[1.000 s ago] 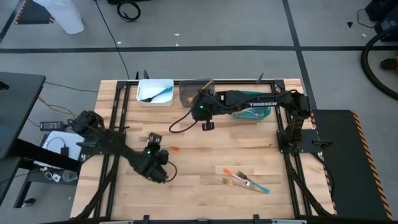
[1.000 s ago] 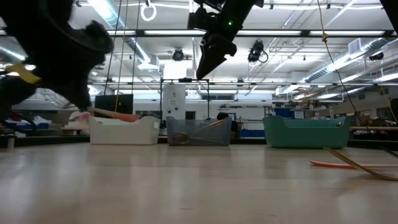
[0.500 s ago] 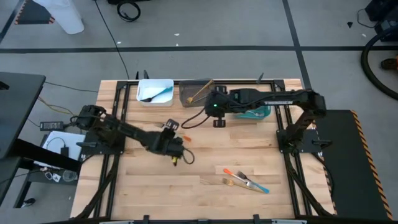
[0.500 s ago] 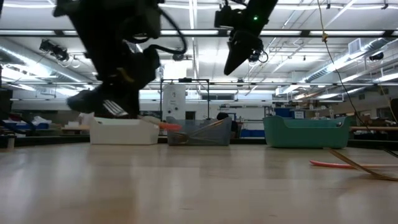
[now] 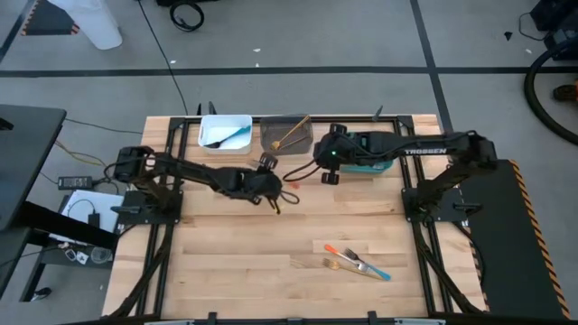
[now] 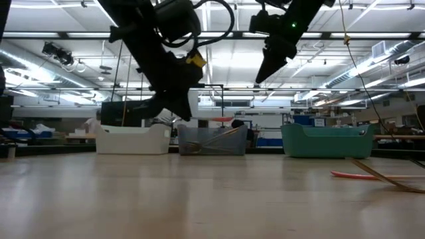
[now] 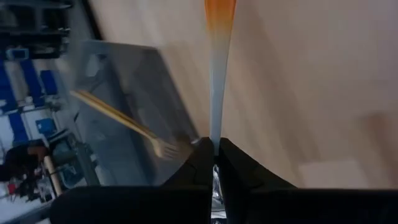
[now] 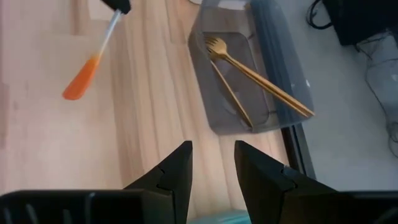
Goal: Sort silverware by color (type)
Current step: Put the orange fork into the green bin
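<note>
Risk, first entry: orange fork [image 5: 287,185] slipping or swinging out of the grip while travelling, since the left gripper [image 5: 268,188] is pinching it only at the metal end, with the long orange handle hanging free beyond the fingertips. A drop here would be landing it on bare table [image 5: 307,244], short of any bin. Second risk: the two arms are working close together near the bins, so a crossing path could be knocking the fork loose.

Fork position: it is being carried above the table just in front of the grey bin [image 5: 285,134], where two golden forks [image 8: 249,81] are lying. In the left wrist view the stem [image 7: 216,112] is running straight out from between the closed fingers [image 7: 239,168], clamped tight.

Right gripper [image 5: 329,175]: hovering just beside the teal bin [image 5: 372,164], fingers standing apart, holding nothing.

Remaining stock: a small pile of forks [image 5: 357,263] is lying well apart, towards the table's near right. White bin [image 5: 226,133] is holding a blue piece.
</note>
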